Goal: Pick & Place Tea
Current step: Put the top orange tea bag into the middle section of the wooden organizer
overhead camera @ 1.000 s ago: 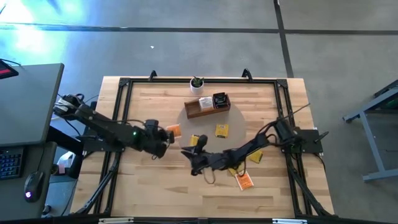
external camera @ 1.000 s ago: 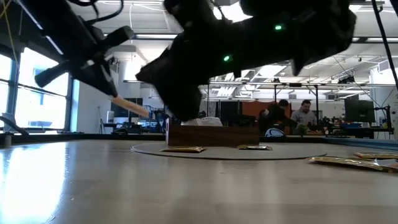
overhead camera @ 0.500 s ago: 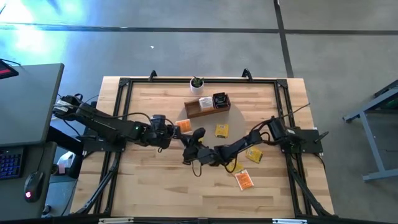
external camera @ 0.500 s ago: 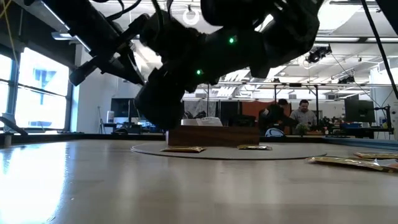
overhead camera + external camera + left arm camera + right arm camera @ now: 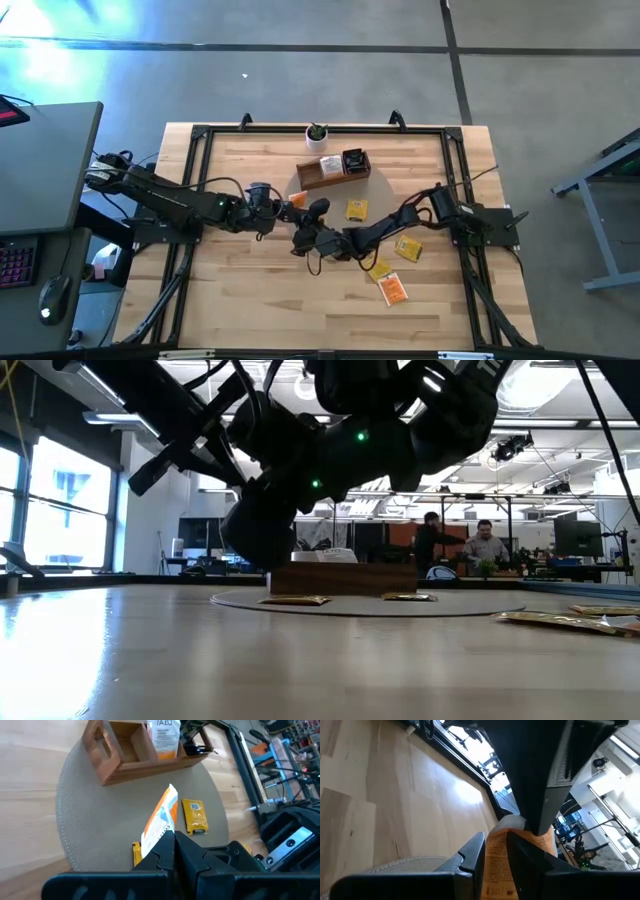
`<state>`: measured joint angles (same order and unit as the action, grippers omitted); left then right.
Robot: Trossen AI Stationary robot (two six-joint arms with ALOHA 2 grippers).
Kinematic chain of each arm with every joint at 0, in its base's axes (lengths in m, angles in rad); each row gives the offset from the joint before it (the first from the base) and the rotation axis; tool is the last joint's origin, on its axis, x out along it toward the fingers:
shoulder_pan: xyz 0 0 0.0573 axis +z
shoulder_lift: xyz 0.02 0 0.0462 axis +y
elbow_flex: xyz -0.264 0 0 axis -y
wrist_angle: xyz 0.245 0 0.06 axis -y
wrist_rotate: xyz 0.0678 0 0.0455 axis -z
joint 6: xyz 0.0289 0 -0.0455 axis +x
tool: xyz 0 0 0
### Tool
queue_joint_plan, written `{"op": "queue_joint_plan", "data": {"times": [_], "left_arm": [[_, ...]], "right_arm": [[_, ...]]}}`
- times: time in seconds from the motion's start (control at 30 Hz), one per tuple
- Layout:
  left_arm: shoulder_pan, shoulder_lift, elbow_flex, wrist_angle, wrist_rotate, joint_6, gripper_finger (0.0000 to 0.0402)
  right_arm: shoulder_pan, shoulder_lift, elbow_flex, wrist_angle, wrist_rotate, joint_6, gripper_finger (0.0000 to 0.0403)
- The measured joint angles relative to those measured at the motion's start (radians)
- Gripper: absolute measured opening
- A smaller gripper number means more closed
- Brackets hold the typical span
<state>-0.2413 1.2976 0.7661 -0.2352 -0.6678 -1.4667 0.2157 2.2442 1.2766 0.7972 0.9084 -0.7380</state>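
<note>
My left gripper is shut on an orange tea sachet above the near left rim of the round grey mat. My right gripper has come up to it from the right. Its open fingers stand on either side of the sachet's lower part; I cannot tell whether they touch it. The left fingers show above it in the right wrist view. A yellow sachet lies flat on the mat. The wooden tray stands on the mat's far part. My left gripper pinches the orange sachet by one end between its two fingertips. The fingers slant down from the table's left. The sachet sticks out ahead of them, on edge, lifted clear of the mat.
A white pot with a plant stands at the far edge. Two yellow sachets and an orange one lie on the wood, near right. The tray holds a white-labelled sachet. A black frame runs around the table.
My left gripper has carried the orange sachet right and toward the far edge, tipping up a little. My right gripper has swung from nearer the front edge toward the far left and turned, so that the sachet now stands between its fingers.
</note>
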Motion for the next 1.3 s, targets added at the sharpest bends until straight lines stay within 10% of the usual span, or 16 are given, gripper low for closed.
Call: {"op": "queue_joint_plan", "data": {"times": [1.3], "left_arm": [[-0.001,-0.001,0.000,0.001,0.059,0.126,0.0007]], "right_arm": [[0.007,0.000,-0.001,-0.008,0.052,0.050,0.0003]]}}
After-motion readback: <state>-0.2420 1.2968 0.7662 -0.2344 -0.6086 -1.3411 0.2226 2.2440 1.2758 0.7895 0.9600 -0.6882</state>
